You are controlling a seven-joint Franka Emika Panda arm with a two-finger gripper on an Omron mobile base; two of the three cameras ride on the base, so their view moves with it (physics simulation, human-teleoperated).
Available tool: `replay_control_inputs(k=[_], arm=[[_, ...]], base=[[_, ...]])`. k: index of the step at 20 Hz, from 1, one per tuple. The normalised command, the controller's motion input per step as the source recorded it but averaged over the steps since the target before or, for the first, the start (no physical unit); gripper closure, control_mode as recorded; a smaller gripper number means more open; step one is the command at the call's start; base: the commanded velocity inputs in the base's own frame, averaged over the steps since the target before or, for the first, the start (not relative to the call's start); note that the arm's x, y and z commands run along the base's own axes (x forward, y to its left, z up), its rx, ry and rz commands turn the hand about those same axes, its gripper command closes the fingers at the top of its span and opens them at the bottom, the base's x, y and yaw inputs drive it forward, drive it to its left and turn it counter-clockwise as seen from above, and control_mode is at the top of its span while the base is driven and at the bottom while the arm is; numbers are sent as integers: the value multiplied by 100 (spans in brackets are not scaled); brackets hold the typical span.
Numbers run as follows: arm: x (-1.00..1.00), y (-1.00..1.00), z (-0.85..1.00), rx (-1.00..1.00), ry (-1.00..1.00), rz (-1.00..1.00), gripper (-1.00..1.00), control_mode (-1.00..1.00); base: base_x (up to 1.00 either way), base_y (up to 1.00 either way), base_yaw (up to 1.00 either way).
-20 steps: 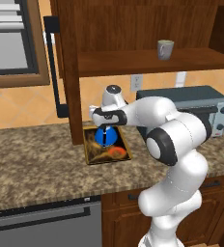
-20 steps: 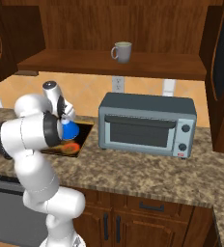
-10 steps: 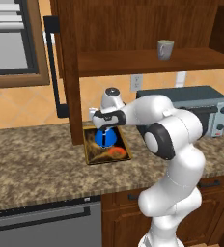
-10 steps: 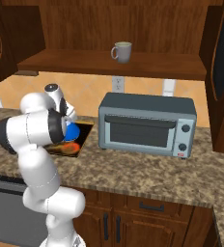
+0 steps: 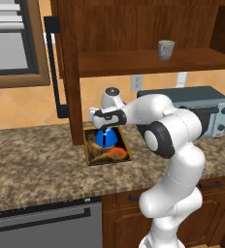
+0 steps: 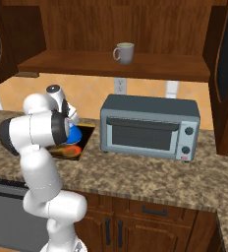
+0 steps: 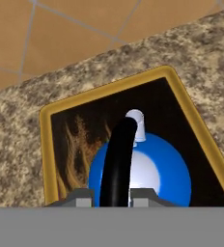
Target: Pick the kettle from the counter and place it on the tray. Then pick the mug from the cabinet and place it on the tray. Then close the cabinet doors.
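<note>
Directly beneath the gripper [image 7: 113, 202]: kettle [image 7: 147, 176], seated inside the tray [image 7: 46, 144] on the granite surface [image 5: 32, 164]. Black arched handle [image 7: 118, 159] passing up between the two fingertips [image 7: 80, 198], running away from the camera toward the white spout. Fingertips flanking the handle closely on both sides; whether pinching or just clear of it cannot be told from these views. Kettle body sitting toward the rear half of the tray, orange swirl print exposed in front of it in the left base view.

Judged step: kettle placement at or near completion, release and retreat pending. Retreat axis judged to be straight up along the handle arch, so that neither fingertip drags the kettle sideways off the tray.

Next target: mug [image 5: 166, 49], upright on the cabinet shelf [image 5: 134, 60], well above and to the right of the gripper, above the toaster oven [image 5: 192, 109]. Mug handle facing left in the right base view. Cabinet door [image 5: 66, 72] standing open just left of the tray, close beside the arm's upward path; clearance there to be watched.
</note>
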Motion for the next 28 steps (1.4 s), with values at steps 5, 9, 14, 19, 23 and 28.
replay_control_inputs(k=[5, 9, 14, 19, 23, 28], arm=[[-29, -3, 0, 0, 0, 0, -100, -100], [-44, -9, 5, 0, -2, -3, -100, -100], [-51, -19, 20, 2, -1, -5, -100, -100], [-85, -9, 64, 1, -5, -1, -100, -100], [-100, 0, 85, -2, -1, 0, -100, -100], [-83, -24, 96, -5, 6, 0, -100, -100]], base=[[0, 0, 0], [0, 0, 0], [0, 0, 0], [0, 0, 0], [0, 0, 0], [0, 0, 0]])
